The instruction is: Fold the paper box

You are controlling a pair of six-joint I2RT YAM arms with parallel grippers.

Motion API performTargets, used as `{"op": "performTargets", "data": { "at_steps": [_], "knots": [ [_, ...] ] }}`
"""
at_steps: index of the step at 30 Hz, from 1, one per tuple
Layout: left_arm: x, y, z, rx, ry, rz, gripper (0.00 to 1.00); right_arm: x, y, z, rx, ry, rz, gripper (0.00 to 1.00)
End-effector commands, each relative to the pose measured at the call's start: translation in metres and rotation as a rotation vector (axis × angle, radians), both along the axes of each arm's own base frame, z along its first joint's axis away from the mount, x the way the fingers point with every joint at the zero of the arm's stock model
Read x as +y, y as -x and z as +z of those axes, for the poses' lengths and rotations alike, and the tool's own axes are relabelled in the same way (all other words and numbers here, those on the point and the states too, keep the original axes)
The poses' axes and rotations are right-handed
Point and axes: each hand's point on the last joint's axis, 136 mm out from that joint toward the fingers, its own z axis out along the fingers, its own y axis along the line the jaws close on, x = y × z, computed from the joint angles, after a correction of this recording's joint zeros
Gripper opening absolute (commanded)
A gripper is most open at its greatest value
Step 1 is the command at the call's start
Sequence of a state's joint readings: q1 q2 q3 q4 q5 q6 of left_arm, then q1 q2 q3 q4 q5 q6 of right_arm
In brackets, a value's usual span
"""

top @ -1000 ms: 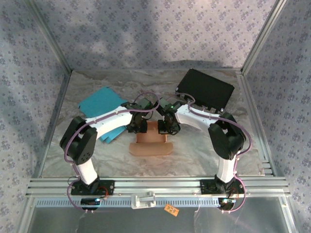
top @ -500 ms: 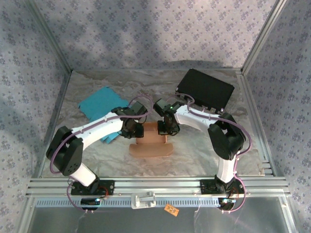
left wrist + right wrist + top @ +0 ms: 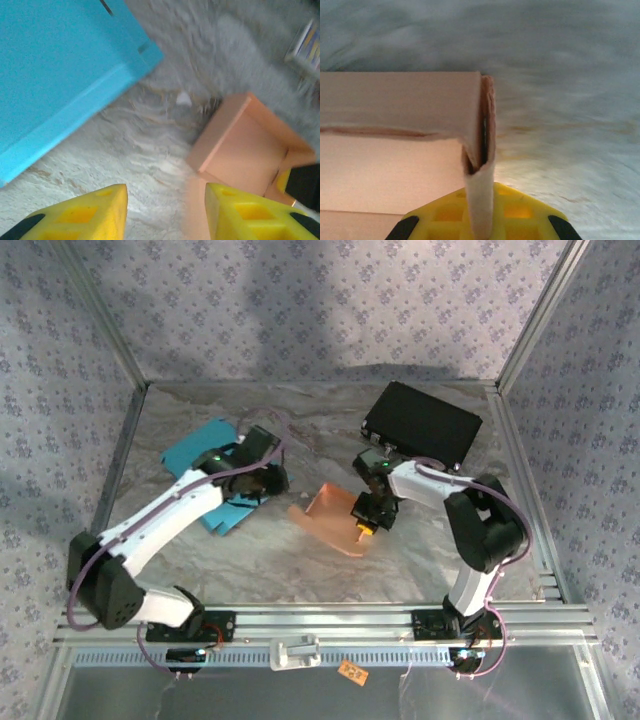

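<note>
The peach paper box [image 3: 330,512] lies half folded and skewed on the table's middle. Its right side wall is pinched in my right gripper [image 3: 368,518], which is shut on it. In the right wrist view that doubled wall [image 3: 481,150] stands on edge between the yellow fingers [image 3: 520,215], with the box floor to its left. My left gripper [image 3: 262,480] hovers to the box's left, at the edge of the blue sheet, open and holding nothing. From the left wrist, the gripper [image 3: 166,210] frames bare table, and the box [image 3: 245,145] lies ahead to the right.
A folded blue paper sheet [image 3: 200,452] lies at the left, large in the left wrist view [image 3: 60,65]. A black case [image 3: 422,423] sits at the back right. The table wears crinkled grey-white covering [image 3: 300,410], and metal rails line the near edge [image 3: 320,622].
The left gripper let go of the box and pulled back left over the blue sheet. The right gripper dragged the box to the right and turned it askew.
</note>
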State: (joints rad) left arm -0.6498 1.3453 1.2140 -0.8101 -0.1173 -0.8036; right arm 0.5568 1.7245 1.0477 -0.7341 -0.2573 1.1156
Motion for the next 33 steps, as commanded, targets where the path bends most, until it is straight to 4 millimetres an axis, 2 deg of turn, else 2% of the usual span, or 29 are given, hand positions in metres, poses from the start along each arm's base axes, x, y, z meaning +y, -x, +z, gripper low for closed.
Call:
{"op": "performTargets", "data": {
  "at_steps": [1,3,5,9,13,18,24,29,33],
  "knots": [
    [0.027,0.005,0.001,0.023,0.032,0.089,0.40,0.003,0.020,0.007,0.113,-0.041,-0.290,0.00],
    [0.029,0.012,-0.012,0.062,0.084,0.086,0.35,-0.002,0.023,0.009,0.110,-0.031,-0.389,0.00],
    [0.023,0.023,-0.029,0.114,0.148,0.072,0.31,-0.005,0.027,0.010,0.113,-0.022,-0.467,0.00],
    [-0.010,0.035,-0.058,0.202,0.331,0.026,0.30,-0.003,0.034,0.009,0.142,-0.001,-0.538,0.00],
    [-0.035,0.040,-0.079,0.225,0.410,0.008,0.29,0.011,0.039,0.006,0.163,-0.013,-0.568,0.00],
    [-0.061,0.042,-0.091,0.250,0.433,-0.029,0.29,0.028,0.042,0.008,0.168,-0.039,-0.562,0.19],
    [-0.083,0.036,-0.087,0.246,0.432,-0.067,0.30,0.028,0.042,0.016,0.161,-0.057,-0.544,0.37],
    [-0.084,0.034,-0.084,0.237,0.418,-0.062,0.30,0.014,0.031,0.045,0.062,-0.067,-0.482,0.51],
    [-0.086,0.033,-0.085,0.244,0.420,-0.058,0.30,0.002,-0.002,0.090,-0.163,-0.083,-0.329,0.57]
  ]
}}
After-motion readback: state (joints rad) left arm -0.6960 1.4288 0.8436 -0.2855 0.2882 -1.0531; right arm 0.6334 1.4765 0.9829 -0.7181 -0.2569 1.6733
